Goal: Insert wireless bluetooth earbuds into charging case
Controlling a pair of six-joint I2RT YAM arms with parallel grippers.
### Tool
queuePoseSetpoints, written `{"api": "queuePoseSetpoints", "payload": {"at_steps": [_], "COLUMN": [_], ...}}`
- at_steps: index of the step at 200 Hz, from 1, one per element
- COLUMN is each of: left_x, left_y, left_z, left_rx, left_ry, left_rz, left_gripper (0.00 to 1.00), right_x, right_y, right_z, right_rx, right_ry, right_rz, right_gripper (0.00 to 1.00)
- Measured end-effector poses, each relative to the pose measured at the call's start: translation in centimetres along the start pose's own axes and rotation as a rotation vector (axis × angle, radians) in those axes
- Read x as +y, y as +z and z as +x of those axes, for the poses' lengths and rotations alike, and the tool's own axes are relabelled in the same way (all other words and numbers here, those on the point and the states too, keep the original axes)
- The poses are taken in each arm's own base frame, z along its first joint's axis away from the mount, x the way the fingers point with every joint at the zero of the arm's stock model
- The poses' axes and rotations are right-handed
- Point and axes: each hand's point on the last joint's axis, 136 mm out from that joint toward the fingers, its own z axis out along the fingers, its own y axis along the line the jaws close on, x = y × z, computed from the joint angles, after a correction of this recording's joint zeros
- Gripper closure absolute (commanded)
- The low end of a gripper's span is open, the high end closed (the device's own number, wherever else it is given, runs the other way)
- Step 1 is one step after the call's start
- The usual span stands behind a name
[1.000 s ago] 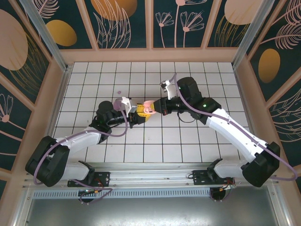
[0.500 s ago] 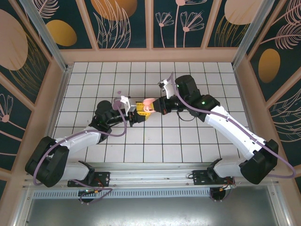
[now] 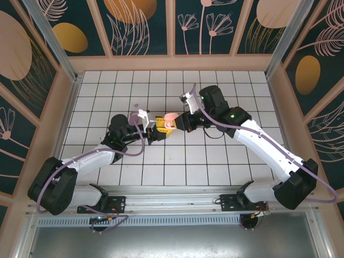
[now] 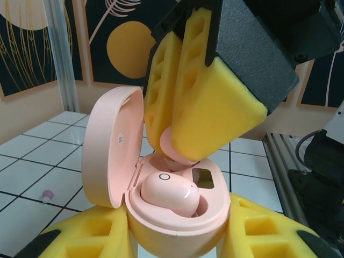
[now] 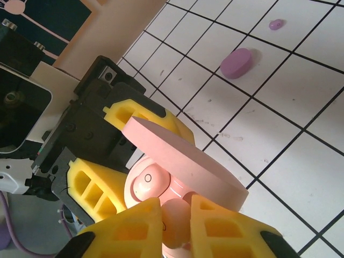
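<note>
My left gripper point(image 4: 177, 239) is shut on the base of the pink charging case point(image 4: 180, 223), whose lid point(image 4: 110, 145) stands open. One pale pink earbud point(image 4: 167, 191) sits in its socket. My right gripper point(image 5: 176, 215) is shut on a second pink earbud point(image 5: 173, 228) and holds it just over the case's other socket, touching or almost touching it. In the top view the two grippers meet at the case point(image 3: 170, 120) above mid-table. A lilac-purple oval piece point(image 5: 236, 63) and a tinier lilac bit point(image 5: 276, 24) lie on the tiles beyond.
The white tiled floor point(image 3: 226, 161) is bounded by low wooden walls point(image 3: 172, 63). The lilac pieces lie left of the grippers, toward the back point(image 3: 136, 105). A small lilac bit point(image 4: 48, 195) rests on the tiles beside the case.
The right gripper has kept its pink earbud in place over the open case. The left gripper has shifted the case slightly upward.
</note>
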Motion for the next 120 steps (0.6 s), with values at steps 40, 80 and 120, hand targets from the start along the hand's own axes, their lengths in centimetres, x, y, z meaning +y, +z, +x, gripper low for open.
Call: {"api": "queuePoseSetpoints", "payload": {"at_steps": [40,80,120], "left_x": [0.06,0.06,0.12], "left_y": [0.0,0.0,-0.01], "left_z": [0.05,0.07,0.08], "left_rx": [0.002,0.002,0.002], "left_ry": [-0.003,-0.003,-0.003], "left_rz": [-0.003,-0.004,-0.007], "left_gripper": [0.91,0.91,0.9], "right_x": [-0.01,0.03,0.08], "right_y": [0.07,0.14,0.22], "right_z": [0.13,0.05,0.05], "right_rx": [0.008,0.014,0.017], "right_ry": [-0.001,-0.011,-0.011], "right_rz": [0.001,-0.002,-0.002], "right_gripper": [0.76,0.74,0.68]}}
